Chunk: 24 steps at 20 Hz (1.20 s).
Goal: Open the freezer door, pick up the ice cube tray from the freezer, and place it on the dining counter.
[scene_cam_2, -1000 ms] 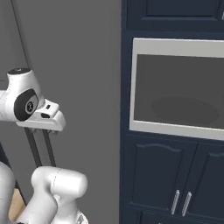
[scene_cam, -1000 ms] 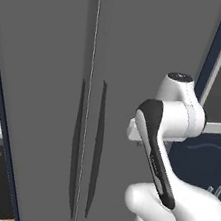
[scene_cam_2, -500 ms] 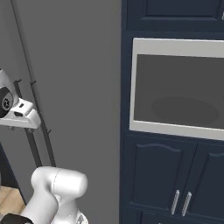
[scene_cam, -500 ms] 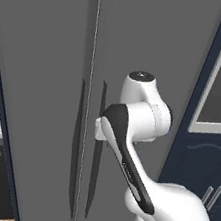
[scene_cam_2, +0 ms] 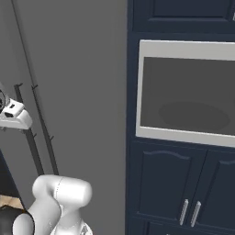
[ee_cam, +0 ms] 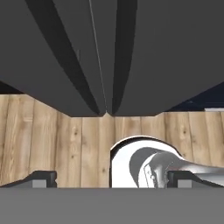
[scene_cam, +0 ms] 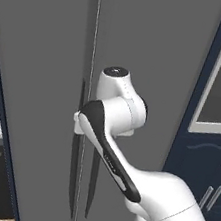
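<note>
Now, from left to right, two dark-grey doors are standing shut, and the freezer door (scene_cam: 42,71) is filling the frame's left, its handle (scene_cam: 77,153) just beside the seam. Gripper (ee_cam: 112,179) fingers are spread wide, holding nothing.

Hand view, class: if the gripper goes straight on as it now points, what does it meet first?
Probably the wooden plank floor, just below the two closed matte dark-grey doors' bottom edges; depth is unclear.

two grey doors (scene_cam: 152,48), two black bar handles (scene_cam: 93,180), one oven (scene_cam_2: 186,92)
</note>
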{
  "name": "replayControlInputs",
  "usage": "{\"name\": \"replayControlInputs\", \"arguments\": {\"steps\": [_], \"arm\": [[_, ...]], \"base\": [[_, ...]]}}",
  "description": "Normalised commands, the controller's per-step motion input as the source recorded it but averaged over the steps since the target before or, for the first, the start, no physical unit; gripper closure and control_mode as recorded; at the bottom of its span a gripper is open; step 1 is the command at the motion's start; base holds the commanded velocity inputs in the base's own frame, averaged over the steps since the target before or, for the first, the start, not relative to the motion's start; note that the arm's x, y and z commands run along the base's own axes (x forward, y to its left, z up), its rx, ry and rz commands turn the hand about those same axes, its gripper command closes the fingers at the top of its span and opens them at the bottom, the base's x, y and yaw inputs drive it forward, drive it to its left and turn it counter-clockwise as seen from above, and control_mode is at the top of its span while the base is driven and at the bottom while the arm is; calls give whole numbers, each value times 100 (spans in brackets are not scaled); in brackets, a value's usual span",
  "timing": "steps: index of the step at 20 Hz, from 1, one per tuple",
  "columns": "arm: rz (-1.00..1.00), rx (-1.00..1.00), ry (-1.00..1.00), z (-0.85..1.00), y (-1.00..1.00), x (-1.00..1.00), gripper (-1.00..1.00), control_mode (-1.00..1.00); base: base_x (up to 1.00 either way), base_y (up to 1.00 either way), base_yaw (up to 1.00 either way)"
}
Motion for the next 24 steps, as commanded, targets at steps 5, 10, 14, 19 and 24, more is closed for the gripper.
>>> {"name": "replayControlInputs", "arguments": {"steps": [5, 10, 14, 19, 24], "arm": [[0, 0, -12, -1, 63, 47, -100, -100], [0, 0, -26, 0, 29, 45, -100, -100], [0, 0, -23, -12, 7, 57, -100, -100], [0, 0, -11, -18, 2, 68, -100, -100], [0, 0, -1, -7, 18, 46, -100, -100]], "base": [[0, 0, 0], [0, 0, 0], [0, 0, 0], [0, 0, 0], [0, 0, 0]]}}
